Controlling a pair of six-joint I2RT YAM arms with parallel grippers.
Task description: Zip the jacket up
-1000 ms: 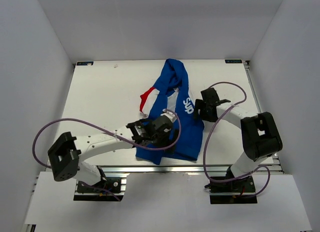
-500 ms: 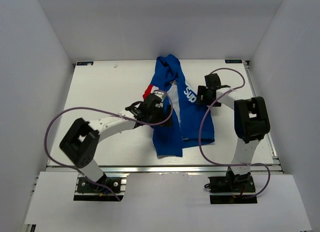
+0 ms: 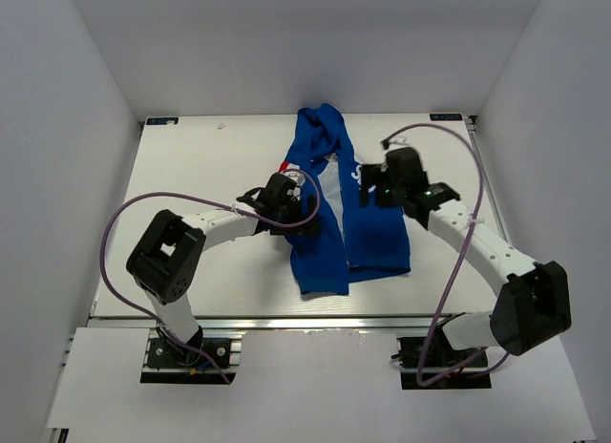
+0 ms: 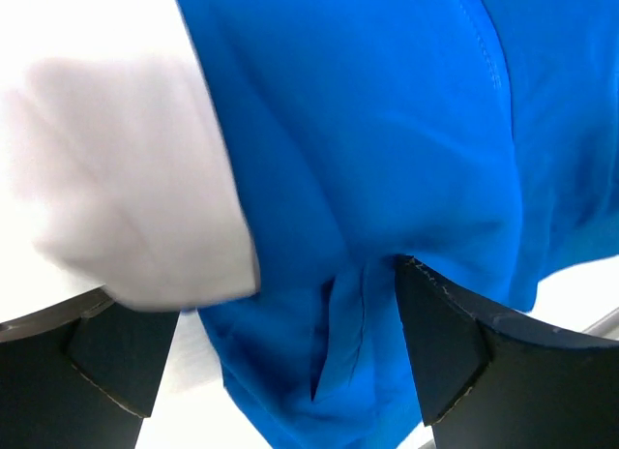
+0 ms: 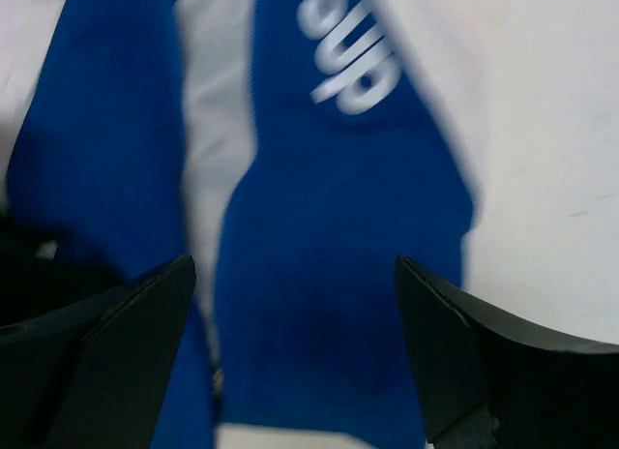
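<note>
Straddling the jacket (image 3: 368, 244) — left gripper (image 4: 288, 299) and right gripper (image 5: 293, 265), both spread wide.

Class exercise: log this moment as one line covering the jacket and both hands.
jacket: unzipped, front open | left hand: open, jacket cloth between fingers | right hand: open, over jacket

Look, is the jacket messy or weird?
Yes. The jacket lies unzipped and rumpled: its two blue front halves sit apart with white lining showing between, and its far end is bunched up.
</note>
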